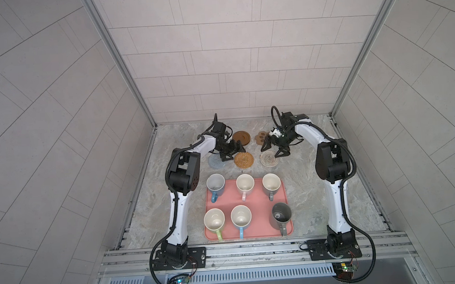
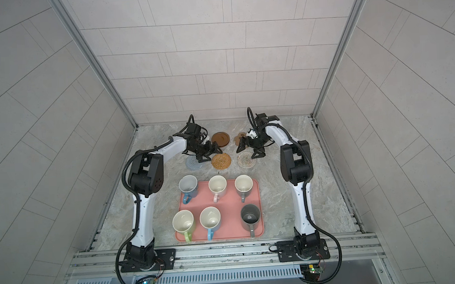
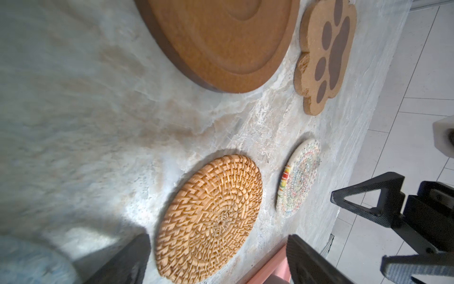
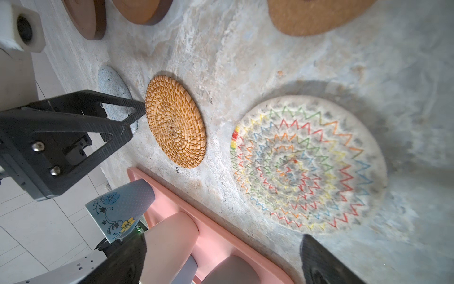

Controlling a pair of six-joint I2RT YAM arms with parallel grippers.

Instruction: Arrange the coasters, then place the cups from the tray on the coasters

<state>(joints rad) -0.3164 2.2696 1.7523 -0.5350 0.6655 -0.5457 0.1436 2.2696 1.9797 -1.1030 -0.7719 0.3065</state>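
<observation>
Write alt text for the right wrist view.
A pale woven coaster with coloured zigzag stitching lies flat on the marble table, ahead of the open right gripper. Beside it lie a rattan coaster and the pink tray with a floral blue mug.

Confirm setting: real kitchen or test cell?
Looks like a lab test cell, not a kitchen: tile-pattern wall panels in an aluminium frame, two arms bolted to a mounting rail, and a marble-look tabletop staged with a tray of mugs.
</observation>
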